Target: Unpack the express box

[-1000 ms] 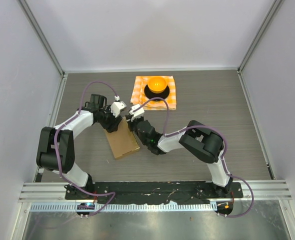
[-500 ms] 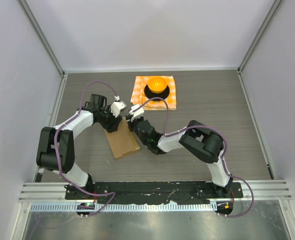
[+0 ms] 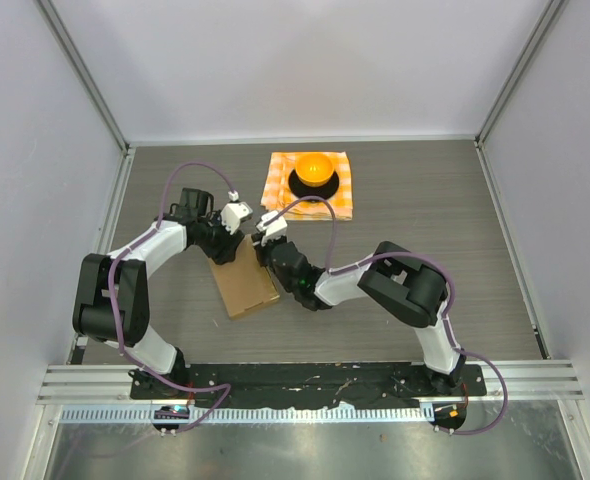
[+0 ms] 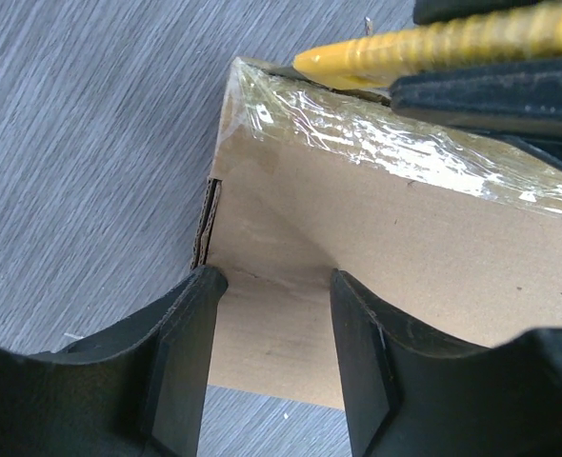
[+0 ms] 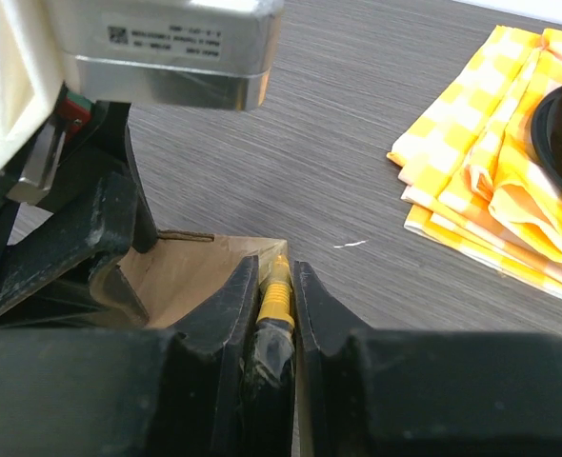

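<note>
Brown cardboard: the express box [image 3: 245,281] lies left of centre on the table [image 3: 435,210], between both arms. The left gripper [image 4: 276,278] sits over its face with jaws half apart and nothing visibly clamped, likely steadying it. The right gripper [image 5: 276,269] pinches a yellow cutter [image 4: 376,52] against the taped edge [image 4: 376,138], presumably to slit it. The print on the sticker [image 5: 167,36] on the left wrist housing is too small to read. Beyond lies a checked cloth [image 5: 471,181].

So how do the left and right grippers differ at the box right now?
The left gripper has its jaws spread, with bare cardboard of the express box showing between them; the right gripper is shut on a yellow tool. The left gripper sits over the box's plain face, while the right gripper's tool tip points at the taped edge. Both are at the same corner of the box, close together.
</note>
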### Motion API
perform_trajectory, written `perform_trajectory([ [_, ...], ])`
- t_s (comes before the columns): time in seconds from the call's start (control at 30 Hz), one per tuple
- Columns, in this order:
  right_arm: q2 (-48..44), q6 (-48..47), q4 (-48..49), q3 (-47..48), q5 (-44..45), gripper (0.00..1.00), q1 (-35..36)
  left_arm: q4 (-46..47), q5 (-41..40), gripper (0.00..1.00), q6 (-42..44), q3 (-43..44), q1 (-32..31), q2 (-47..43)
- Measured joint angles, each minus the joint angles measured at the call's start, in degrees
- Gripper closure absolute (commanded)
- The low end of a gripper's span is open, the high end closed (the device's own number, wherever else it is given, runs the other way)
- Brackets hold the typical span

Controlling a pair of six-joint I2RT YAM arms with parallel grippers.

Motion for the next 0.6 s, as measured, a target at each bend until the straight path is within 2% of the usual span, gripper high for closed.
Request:
perform_trajectory([
  [0.13, -1.07, -0.04, -2.19, -0.28, 1.84, 0.99, 1.38, 0.04, -0.59, 0.58, -0.61, 0.0, 0.0, 0.0],
  [0.33, -4.9, -0.13, -8.66, -1.29, 4.74, 0.99, 4.74, -0.26, -1.64, 0.66, -2.12, 0.02, -0.02, 0.0],
  [0.6, -9.75, 2.67, -17.31, -1.42, 6.62, 0.99, 6.78, -0.11, -2.64, 0.69, -3.08, 0.02, -0.33, 0.0],
])
